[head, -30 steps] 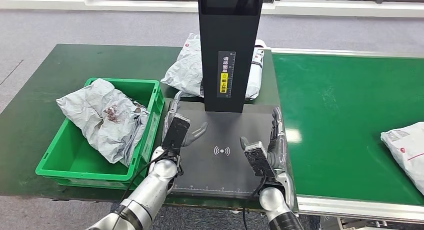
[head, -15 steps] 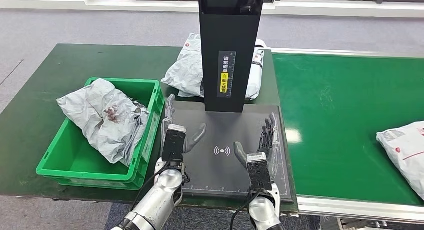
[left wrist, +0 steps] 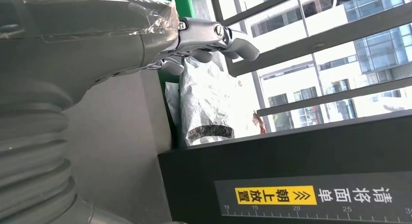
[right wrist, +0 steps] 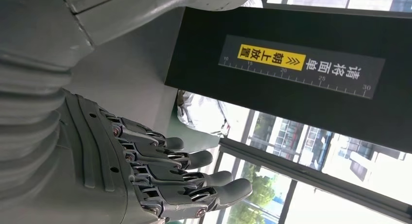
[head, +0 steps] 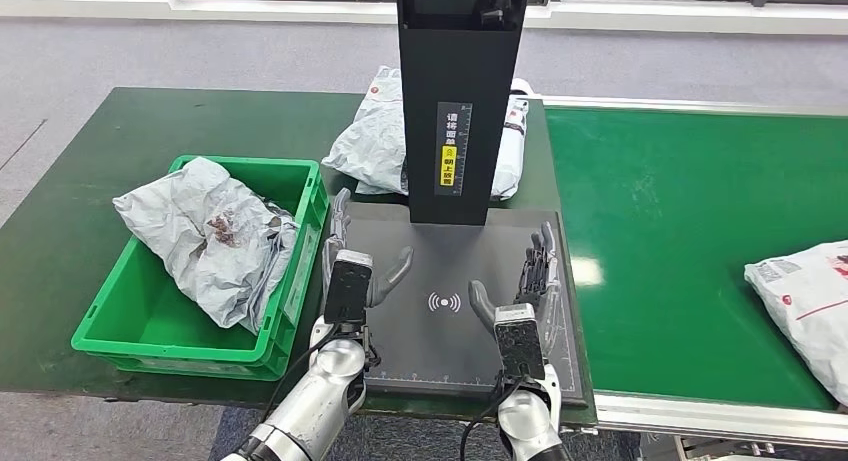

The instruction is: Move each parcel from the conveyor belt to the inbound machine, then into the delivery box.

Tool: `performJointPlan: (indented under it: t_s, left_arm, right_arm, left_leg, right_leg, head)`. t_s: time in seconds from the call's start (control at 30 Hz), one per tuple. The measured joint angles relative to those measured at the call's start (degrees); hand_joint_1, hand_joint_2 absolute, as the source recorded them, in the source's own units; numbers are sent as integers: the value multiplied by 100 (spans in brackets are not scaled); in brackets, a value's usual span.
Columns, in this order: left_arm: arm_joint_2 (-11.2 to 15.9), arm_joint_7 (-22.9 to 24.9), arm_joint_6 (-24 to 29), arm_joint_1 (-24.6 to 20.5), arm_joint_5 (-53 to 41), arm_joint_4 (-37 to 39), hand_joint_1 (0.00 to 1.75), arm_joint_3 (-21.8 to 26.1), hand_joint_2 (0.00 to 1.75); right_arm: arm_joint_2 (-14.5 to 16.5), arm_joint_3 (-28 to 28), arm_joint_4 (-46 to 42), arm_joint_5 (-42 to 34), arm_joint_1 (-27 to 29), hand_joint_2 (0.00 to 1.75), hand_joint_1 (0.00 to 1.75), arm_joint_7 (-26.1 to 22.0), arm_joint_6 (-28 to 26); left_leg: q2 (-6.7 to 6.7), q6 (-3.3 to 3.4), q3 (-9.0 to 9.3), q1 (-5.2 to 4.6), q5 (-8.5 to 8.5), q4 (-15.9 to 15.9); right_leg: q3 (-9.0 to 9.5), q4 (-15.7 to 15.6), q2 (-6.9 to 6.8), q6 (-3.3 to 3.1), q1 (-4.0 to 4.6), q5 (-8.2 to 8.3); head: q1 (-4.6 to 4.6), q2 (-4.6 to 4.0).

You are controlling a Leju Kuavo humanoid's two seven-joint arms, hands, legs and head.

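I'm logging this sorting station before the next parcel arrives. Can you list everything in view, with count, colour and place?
Parcel on conveyor: one, white-grey, at the belt's right edge.
Parcel behind the column: one, grey-white, on the table.
Parcel in the box: one, crumpled grey.
Delivery box: one, green, left on the table.
Inbound machine: one, black pad with a black column carrying a yellow label.
Conveyor belt: one, green, right.
Table: one, dark green.
Left hand: open, over the pad's left edge.
Right hand: open, over the pad's right side.
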Motion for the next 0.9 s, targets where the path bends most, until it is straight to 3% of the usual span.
performJointPlan:
  t_s: [0.9]
  left_arm:
    - [-2,-22,6,-15,-51,136,0,-5,175]
  right_arm:
    - [0,0,109,-197,-31,175,0,-150,-100]
  left_leg:
    - [0,0,1,0,0,0]
  right_leg:
    - [0,0,0,0,0,0]
  head:
    - [0,-1]
